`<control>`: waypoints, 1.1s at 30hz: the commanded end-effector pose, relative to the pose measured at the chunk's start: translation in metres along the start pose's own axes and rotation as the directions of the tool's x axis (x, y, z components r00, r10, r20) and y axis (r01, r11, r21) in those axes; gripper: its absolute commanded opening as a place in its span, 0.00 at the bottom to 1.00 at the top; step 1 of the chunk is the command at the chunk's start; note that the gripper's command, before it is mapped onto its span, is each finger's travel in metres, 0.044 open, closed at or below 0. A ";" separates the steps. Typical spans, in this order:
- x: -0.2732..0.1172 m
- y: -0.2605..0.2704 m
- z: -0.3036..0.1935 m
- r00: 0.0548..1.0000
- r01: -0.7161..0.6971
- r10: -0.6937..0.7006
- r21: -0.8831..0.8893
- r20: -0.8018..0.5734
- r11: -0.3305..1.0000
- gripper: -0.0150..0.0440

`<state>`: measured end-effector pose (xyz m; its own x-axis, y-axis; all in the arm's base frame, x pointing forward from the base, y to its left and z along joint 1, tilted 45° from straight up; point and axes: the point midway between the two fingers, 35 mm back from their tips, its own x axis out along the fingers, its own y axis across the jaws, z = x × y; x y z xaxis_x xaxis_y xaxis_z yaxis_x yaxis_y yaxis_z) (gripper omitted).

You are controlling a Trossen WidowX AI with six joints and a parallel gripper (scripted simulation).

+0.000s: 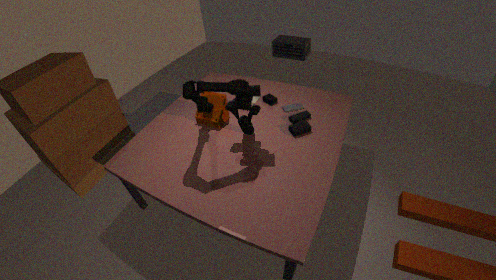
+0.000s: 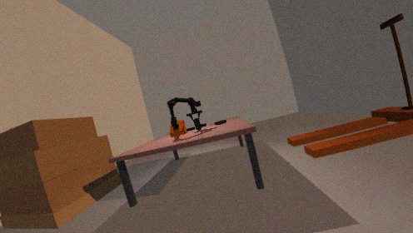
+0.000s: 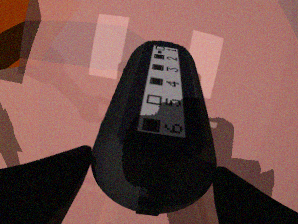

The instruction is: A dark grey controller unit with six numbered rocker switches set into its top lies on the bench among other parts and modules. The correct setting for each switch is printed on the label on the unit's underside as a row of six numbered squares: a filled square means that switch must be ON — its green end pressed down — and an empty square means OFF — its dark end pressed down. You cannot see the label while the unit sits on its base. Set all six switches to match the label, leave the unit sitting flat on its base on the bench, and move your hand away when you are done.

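The dark grey controller unit (image 1: 246, 125) (image 2: 197, 124) (image 3: 170, 165) is tipped up steeply, its underside facing the wrist camera. My gripper (image 1: 243, 114) (image 2: 195, 118) (image 3: 153, 165) is shut on it, one fingertip against each long side near the closer end. The label (image 3: 162, 90) shows six numbered squares: 2, 3, 4 and 6 are filled, 5 is empty. Square 1 is small and seems empty, with a dot beside it. The rocker switches are hidden on the far side. Whether the unit's lower end touches the bench is unclear.
Two dark modules (image 1: 300, 128) (image 1: 300, 117), a grey flat plate (image 1: 293, 107) and a small dark block (image 1: 270, 99) lie on the bench (image 1: 280, 190) (image 2: 146, 151). The orange block (image 1: 219, 120) (image 2: 178, 128) is by the arm's base. Two pale patches show beside the unit in the wrist view.
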<state>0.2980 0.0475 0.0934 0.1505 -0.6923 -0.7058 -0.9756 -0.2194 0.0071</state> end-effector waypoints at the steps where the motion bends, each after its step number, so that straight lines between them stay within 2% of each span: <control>1: 0.001 0.000 0.006 1.000 -0.008 0.008 0.003 0.009 1.000 0.83; 33: -0.002 0.000 0.042 1.000 -0.008 0.008 0.003 0.011 1.000 0.83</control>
<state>0.2914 0.0758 0.0717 0.1540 -0.6885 -0.7087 -0.9744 -0.2247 0.0066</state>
